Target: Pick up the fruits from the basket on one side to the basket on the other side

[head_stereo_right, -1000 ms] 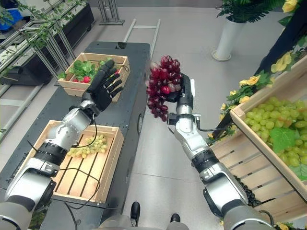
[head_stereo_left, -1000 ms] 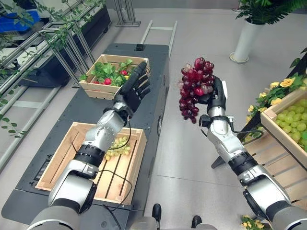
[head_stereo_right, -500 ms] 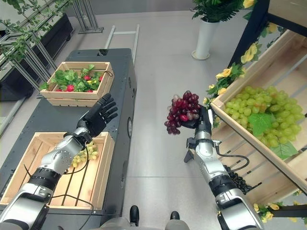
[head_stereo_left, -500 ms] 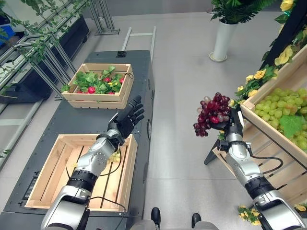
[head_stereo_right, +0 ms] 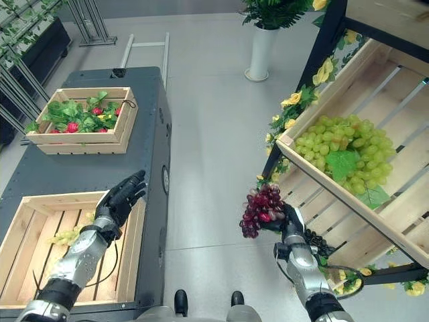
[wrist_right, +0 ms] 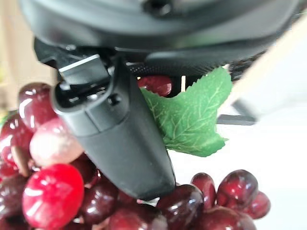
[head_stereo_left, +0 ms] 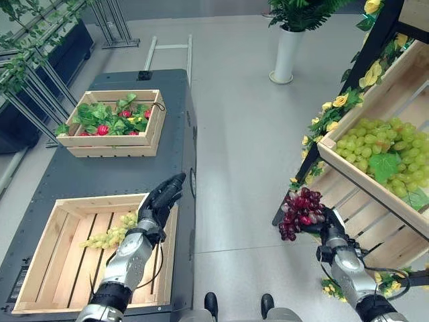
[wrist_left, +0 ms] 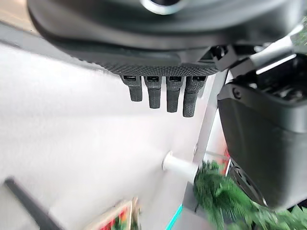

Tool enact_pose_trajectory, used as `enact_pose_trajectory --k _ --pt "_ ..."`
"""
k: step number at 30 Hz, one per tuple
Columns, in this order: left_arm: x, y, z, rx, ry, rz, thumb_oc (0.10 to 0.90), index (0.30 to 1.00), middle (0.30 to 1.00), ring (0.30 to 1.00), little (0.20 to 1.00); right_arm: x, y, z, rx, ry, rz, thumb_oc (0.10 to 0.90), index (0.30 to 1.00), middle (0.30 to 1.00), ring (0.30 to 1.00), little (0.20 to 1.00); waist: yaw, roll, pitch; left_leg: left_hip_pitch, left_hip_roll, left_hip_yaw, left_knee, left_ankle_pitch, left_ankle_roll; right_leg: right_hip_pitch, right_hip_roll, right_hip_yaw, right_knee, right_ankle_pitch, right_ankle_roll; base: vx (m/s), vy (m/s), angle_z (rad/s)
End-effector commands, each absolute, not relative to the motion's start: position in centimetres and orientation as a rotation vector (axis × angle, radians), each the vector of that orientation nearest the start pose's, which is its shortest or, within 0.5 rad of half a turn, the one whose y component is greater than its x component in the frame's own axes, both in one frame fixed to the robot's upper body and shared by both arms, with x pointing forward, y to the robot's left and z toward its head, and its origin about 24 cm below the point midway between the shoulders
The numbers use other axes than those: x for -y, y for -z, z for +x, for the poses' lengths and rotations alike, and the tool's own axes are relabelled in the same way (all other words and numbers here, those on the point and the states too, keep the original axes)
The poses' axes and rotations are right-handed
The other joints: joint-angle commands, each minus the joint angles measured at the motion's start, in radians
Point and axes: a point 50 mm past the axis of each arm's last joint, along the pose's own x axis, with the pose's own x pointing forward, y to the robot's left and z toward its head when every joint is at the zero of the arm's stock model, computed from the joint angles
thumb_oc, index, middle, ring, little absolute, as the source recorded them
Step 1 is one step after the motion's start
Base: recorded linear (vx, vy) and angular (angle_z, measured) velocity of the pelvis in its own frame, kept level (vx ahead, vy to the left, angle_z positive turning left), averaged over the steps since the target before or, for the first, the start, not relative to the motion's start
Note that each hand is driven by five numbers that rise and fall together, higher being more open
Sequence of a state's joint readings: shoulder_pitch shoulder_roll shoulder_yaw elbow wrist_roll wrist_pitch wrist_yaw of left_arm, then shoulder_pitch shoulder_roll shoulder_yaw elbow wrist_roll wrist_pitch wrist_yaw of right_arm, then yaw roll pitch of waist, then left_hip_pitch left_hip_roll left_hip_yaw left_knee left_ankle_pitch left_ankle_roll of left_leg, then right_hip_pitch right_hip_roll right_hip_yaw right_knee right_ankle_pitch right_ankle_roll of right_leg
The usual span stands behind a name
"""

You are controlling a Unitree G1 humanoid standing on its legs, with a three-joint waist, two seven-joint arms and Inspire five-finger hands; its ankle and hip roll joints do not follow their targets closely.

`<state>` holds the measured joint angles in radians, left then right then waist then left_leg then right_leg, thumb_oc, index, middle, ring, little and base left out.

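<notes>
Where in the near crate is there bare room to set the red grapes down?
The near crate has bare slats along its near half and left side. Green grapes and the open left hand crowd its far right corner. The right hand holds the red grapes.

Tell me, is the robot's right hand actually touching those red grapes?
Touching. In the right wrist view the right hand has its thumb pressed against the red grapes. The left eye view shows the bunch held up off the floor in that hand.
</notes>
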<state>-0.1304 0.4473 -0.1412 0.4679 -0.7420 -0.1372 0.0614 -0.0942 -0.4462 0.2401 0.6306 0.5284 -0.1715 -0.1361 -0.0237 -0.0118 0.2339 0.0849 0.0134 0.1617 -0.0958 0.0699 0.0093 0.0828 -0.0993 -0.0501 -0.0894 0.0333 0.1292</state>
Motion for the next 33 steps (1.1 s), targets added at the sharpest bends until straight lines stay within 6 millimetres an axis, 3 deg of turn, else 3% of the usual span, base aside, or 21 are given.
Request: enact_pose_trajectory --k 1,6,7,9,14,23,29,33 --pt "-25.3 -5.0 29.5 0.119 -0.264 -0.280 0.800 0.900 0.900 0.900 0.900 25.4 -1.3 28.5 -0.087 0.211 0.081 0.400 0.300 0.300 0.300 0.300 0.001 0.023 0.025 0.004 -0.061 -0.037 0.036 -0.125 0.020 -0.035 0.064 -0.043 0.044 -0.024 -0.072 -0.11 -0.001 -0.21" --pt "-23.4 -6.1 29.8 0.225 -0.235 -0.340 0.800 0.900 0.900 0.900 0.900 26.2 -2.1 29.6 -0.050 0.265 0.200 0.400 0.300 0.300 0.300 0.300 0.004 0.032 0.155 -0.095 -0.059 -0.020 0.152 -0.139 0.014 -0.121 0.054 -0.053 0.143 -0.042 -0.088 -0.10 0.013 -0.16" --pt "-23.3 -6.1 29.8 0.228 -0.234 -0.341 0.800 0.900 0.900 0.900 0.900 26.2 -2.2 29.7 -0.047 0.267 0.203 0.400 0.300 0.300 0.300 0.300 0.004 0.033 0.158 -0.101 -0.059 -0.020 0.159 -0.141 0.014 -0.126 0.054 -0.053 0.149 -0.044 -0.088 -0.10 0.017 -0.08" --pt "-23.0 -7.3 30.2 0.274 -0.218 -0.343 0.800 0.900 0.900 0.900 0.900 26.9 -3.6 30.6 0.006 0.302 0.255 0.400 0.300 0.300 0.300 0.300 0.007 0.031 0.216 -0.165 -0.054 -0.009 0.250 -0.159 0.012 -0.183 0.044 -0.076 0.234 -0.066 -0.097 -0.14 0.006 0.00" --pt "-22.3 -9.5 31.5 0.324 -0.179 -0.284 0.800 0.900 0.900 0.900 0.900 28.1 -6.3 32.0 0.103 0.365 0.350 0.400 0.300 0.300 0.300 0.300 0.018 0.020 0.282 -0.286 -0.055 -0.011 0.411 -0.200 0.015 -0.303 0.029 -0.120 0.414 -0.116 -0.108 -0.14 -0.020 0.03" --pt "-20.8 -11.2 30.9 0.376 -0.077 -0.242 0.800 0.900 0.900 0.900 0.900 31.7 -8.4 30.9 0.188 0.481 0.391 0.400 0.300 0.300 0.300 0.300 0.034 -0.009 0.286 -0.491 -0.054 -0.029 0.678 -0.312 0.030 -0.494 -0.003 -0.149 0.694 -0.219 -0.130 -0.03 0.007 0.10" --pt "-19.9 -13.2 30.7 0.430 0.018 -0.118 0.800 0.900 0.900 0.900 0.900 36.0 -11.5 30.2 0.269 0.621 0.407 0.400 0.300 0.300 0.300 0.300 0.047 -0.014 0.286 -0.619 -0.052 -0.048 0.800 -0.347 0.042 -0.613 -0.003 -0.142 0.812 -0.236 -0.133 0.00 -0.020 0.09" --pt "-19.7 -14.6 30.7 0.465 0.066 -0.011 0.800 0.900 0.900 0.900 0.900 37.8 -13.2 30.2 0.296 0.685 0.431 0.400 0.300 0.300 0.300 0.300 0.054 -0.017 0.286 -0.662 -0.047 -0.054 0.821 -0.348 0.046 -0.656 0.006 -0.138 0.827 -0.227 -0.129 -0.01 -0.052 0.02"
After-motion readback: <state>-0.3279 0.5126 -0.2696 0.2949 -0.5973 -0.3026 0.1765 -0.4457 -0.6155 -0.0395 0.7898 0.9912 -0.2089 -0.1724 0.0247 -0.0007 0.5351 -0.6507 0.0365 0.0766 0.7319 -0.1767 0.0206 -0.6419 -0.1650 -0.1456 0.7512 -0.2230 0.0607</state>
